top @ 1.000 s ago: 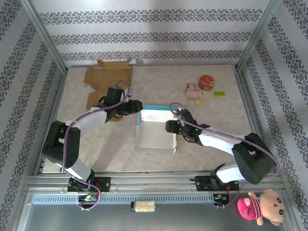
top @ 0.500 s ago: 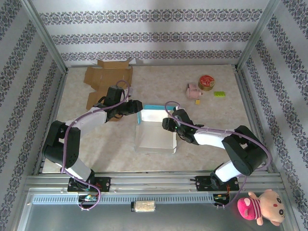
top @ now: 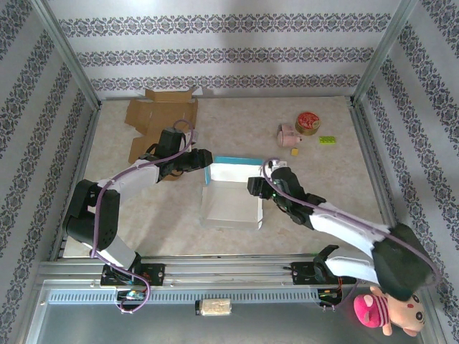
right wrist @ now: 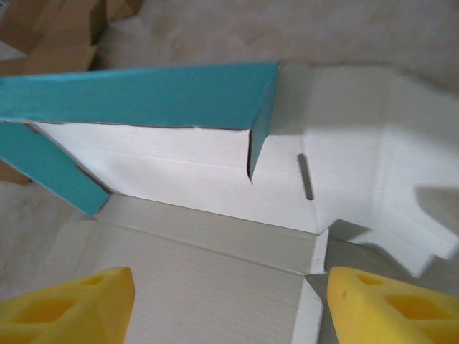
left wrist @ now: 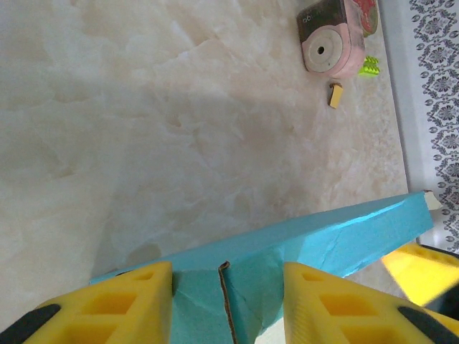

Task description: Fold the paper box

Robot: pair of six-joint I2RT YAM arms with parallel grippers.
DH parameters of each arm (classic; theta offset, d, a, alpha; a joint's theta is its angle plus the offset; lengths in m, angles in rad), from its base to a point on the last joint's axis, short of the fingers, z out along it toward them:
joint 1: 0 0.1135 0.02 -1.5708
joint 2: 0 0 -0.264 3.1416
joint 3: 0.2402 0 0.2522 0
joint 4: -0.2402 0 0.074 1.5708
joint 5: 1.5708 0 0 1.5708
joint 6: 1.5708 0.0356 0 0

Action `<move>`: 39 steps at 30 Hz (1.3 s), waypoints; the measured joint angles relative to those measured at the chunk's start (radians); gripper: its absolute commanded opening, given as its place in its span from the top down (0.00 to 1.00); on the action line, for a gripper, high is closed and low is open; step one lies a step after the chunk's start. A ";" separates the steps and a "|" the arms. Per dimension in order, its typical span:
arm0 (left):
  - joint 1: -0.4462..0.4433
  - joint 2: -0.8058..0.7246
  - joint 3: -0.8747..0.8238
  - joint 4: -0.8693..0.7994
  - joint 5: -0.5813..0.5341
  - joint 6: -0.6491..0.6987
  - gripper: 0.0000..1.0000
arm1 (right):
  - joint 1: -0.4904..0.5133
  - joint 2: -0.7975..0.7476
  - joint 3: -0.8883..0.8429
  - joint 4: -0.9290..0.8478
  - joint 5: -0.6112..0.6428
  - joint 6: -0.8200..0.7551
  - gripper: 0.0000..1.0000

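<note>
The paper box (top: 231, 204), teal outside and white inside, lies open in the middle of the table with its back wall (right wrist: 136, 94) standing up. My left gripper (top: 204, 160) is at the box's back left corner, and in the left wrist view it (left wrist: 228, 290) is part open around the teal folded corner (left wrist: 251, 276), which touches both yellow fingers (left wrist: 122, 301). My right gripper (top: 256, 188) is at the box's right edge. In the right wrist view it (right wrist: 229, 304) stands open over the white floor (right wrist: 193, 279), nothing between its fingers. A slotted side flap (right wrist: 358, 150) lies flat to the right.
Flattened brown cardboard (top: 161, 115) lies at the back left, near the left arm. At the back right are a pink toy (top: 288, 135), a round tin (top: 308, 122), a green block (top: 328, 140) and a small yellow piece (top: 294, 152). A pink plush (top: 384, 308) sits off the table.
My right gripper narrowed a little, moved slightly left over the box, then drew back and opened wider while its arm swung right. The left arm and the box stayed put.
</note>
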 measured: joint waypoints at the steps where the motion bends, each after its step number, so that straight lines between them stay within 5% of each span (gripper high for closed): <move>1: 0.000 0.000 0.000 0.000 -0.002 0.001 0.60 | 0.000 -0.047 -0.011 -0.022 0.013 -0.008 0.19; 7: 0.000 0.000 0.000 0.000 -0.003 0.004 0.60 | -0.054 -0.217 -0.041 -0.120 0.080 -0.071 0.12; 15: -0.005 0.000 0.000 0.000 -0.011 0.006 0.60 | -0.222 -0.052 -0.035 -0.108 -0.014 -0.178 0.32; 26: -0.005 0.000 0.000 0.000 -0.014 0.008 0.60 | -0.230 0.142 0.031 -0.019 -0.126 -0.249 0.67; 39: -0.006 0.000 0.000 0.000 -0.018 0.008 0.60 | -0.128 0.142 0.031 -0.004 -0.129 -0.147 0.77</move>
